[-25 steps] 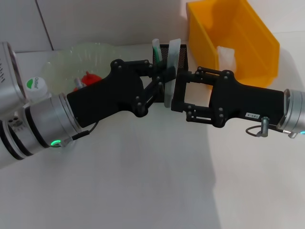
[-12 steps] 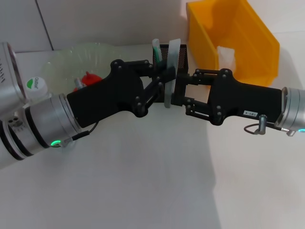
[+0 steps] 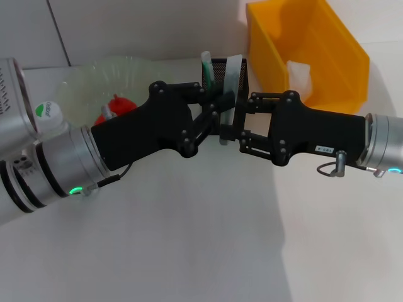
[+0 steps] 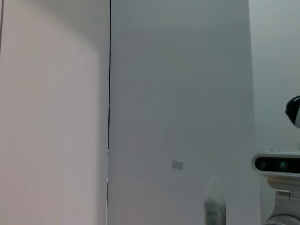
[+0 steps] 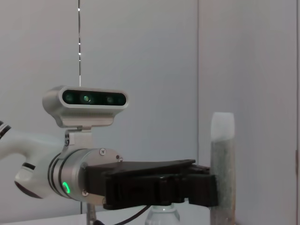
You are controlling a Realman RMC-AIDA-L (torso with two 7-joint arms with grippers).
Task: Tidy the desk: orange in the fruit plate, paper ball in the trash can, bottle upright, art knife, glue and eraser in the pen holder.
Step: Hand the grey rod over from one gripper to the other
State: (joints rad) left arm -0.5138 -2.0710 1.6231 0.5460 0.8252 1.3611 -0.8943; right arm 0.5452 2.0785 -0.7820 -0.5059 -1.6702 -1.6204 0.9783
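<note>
My left gripper (image 3: 219, 114) reaches in from the left and is shut on a long pale grey stick with a white end (image 3: 229, 85), held upright just in front of the black mesh pen holder (image 3: 215, 67). I cannot tell whether the stick is the glue or the art knife. The right wrist view shows the stick (image 5: 221, 164) with black fingers (image 5: 187, 190) clamped on it. My right gripper (image 3: 238, 123) comes from the right, open, its fingers beside the stick's lower part. A green-and-white item (image 3: 206, 63) stands in the holder. The eraser is out of view.
A clear fruit plate (image 3: 88, 78) at the back left holds a red-orange fruit (image 3: 116, 104). A white-capped bottle (image 3: 47, 113) stands upright beside it. The yellow trash can (image 3: 327, 44) at the back right holds a white paper ball (image 3: 300, 73).
My right gripper has slid left, closer to the stick and my left gripper. The stick is still in front of the pen holder.
</note>
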